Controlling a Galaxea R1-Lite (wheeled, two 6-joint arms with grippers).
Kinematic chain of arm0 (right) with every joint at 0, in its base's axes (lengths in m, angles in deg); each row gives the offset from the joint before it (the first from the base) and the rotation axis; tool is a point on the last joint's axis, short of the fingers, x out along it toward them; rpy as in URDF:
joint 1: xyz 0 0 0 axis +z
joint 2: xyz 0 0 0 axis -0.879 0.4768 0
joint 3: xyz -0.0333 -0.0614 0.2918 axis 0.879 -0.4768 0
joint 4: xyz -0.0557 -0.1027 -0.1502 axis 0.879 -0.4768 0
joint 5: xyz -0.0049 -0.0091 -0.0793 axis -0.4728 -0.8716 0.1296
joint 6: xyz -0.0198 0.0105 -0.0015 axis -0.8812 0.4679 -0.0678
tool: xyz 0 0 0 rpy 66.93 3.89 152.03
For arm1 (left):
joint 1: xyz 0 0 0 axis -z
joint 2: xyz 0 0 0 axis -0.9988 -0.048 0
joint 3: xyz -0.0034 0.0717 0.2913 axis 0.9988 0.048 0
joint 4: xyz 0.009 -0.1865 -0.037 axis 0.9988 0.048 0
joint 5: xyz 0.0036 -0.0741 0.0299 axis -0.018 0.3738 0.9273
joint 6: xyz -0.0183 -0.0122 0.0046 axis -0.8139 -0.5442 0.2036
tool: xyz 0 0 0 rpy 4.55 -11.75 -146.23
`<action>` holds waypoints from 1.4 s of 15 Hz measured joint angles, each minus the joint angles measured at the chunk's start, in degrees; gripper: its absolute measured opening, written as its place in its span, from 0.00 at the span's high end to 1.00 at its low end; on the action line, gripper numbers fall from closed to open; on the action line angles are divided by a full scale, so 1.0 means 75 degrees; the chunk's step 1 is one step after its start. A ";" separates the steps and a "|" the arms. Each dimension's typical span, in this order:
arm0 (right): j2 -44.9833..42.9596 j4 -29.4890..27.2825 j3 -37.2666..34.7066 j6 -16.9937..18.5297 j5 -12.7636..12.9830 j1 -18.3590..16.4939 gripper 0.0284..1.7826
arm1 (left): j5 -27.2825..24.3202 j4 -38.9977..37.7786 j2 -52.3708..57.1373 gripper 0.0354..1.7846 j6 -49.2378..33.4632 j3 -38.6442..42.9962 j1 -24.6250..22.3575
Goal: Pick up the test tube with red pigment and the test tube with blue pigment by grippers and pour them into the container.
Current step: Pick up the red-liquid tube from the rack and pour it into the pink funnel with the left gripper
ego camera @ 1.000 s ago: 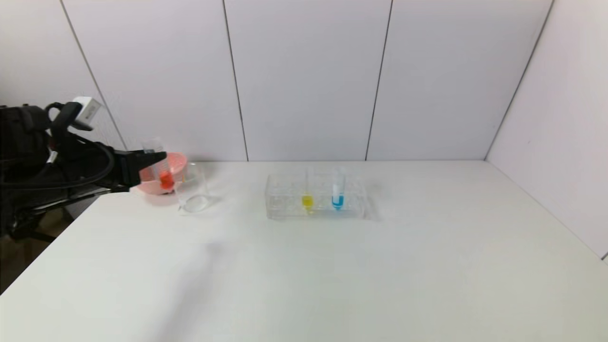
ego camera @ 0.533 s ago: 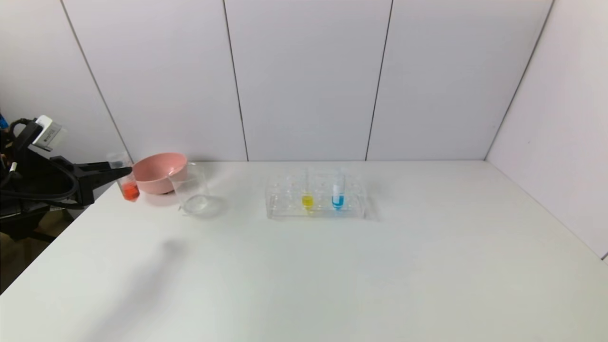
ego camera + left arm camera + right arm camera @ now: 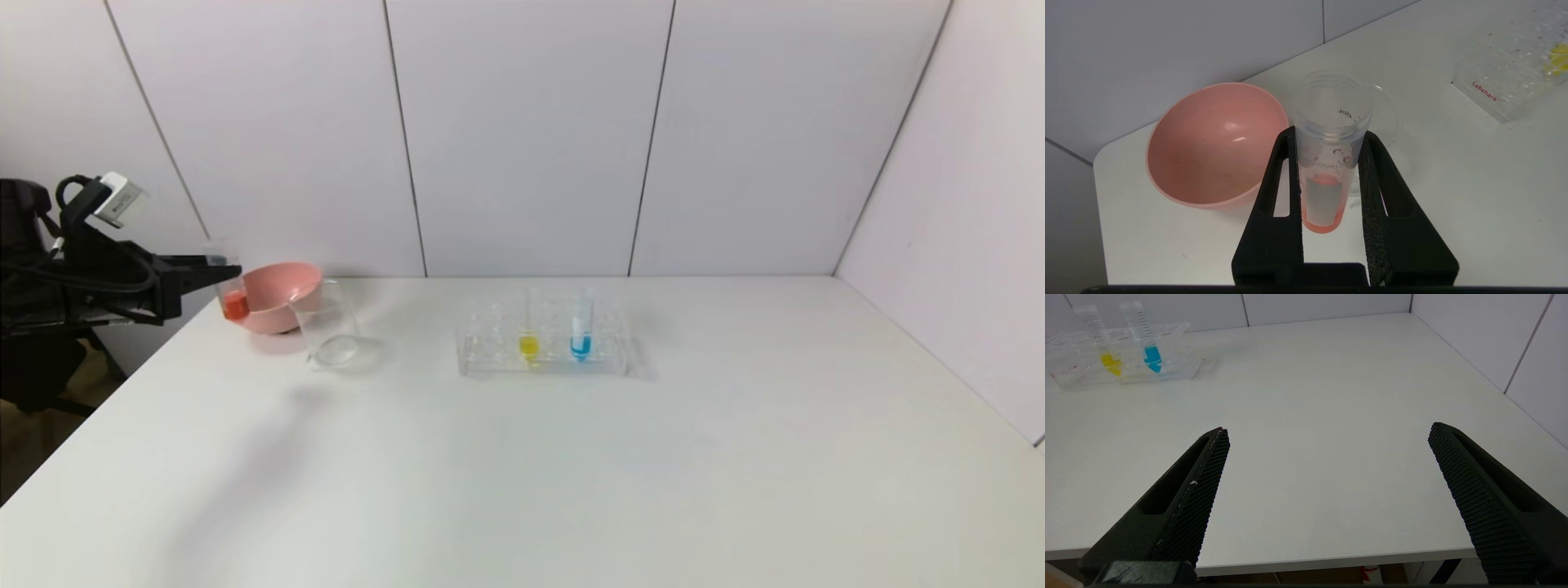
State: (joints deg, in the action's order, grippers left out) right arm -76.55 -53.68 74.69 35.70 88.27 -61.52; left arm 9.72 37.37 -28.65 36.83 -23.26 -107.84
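The right gripper (image 3: 1327, 435) hangs with fingers wide apart over the near tabletop (image 3: 571, 474). Farther back, the blue tube (image 3: 580, 327) stands in the rack (image 3: 490, 359); at far left, the left gripper (image 3: 220, 263) clamps the red tube (image 3: 231, 286) beside the bowl (image 3: 282, 298) and beaker (image 3: 331, 327).

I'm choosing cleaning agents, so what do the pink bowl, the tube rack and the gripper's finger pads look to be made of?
Pink bowl: probably plastic or glazed ceramic, smooth and semi-glossy, with soft highlights inside. Tube rack: clear, rigid, likely acrylic, see-through with sharp edges. Left gripper fingers: black, matte, likely plastic, the pads finely textured like rubber or foam.
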 joint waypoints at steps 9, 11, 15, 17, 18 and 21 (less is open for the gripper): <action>0.0000 0.0000 0.0000 0.0000 0.0000 0.0000 0.00 | 0.2988 0.5647 -0.1224 0.78 0.2150 -0.4502 0.1141; 0.0000 0.0000 0.0000 0.0000 0.0000 0.0000 0.00 | 0.3371 0.6765 -0.1497 0.78 0.2558 -0.5414 0.1422; 0.0000 0.0000 0.0000 0.0000 0.0000 0.0000 0.00 | 0.4511 0.8301 -0.1871 0.78 0.3776 -0.6472 0.1911; 0.0000 0.0000 0.0000 0.0000 0.0000 0.0000 0.00 | 0.5205 0.8301 -0.1926 0.78 0.4018 -0.6572 0.2136; 0.0000 0.0003 0.0000 -0.0003 -0.0003 0.0000 0.00 | 0.5452 0.8301 -0.1937 0.78 0.4039 -0.6604 0.2240; 0.0000 0.0000 0.0000 0.0000 0.0000 0.0000 0.00 | 0.5917 0.8135 -0.1975 0.78 0.4190 -0.6659 0.2552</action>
State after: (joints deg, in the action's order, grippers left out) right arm -76.55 -53.68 74.69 35.70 88.27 -61.52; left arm 54.09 98.38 -43.46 68.26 -73.20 -88.70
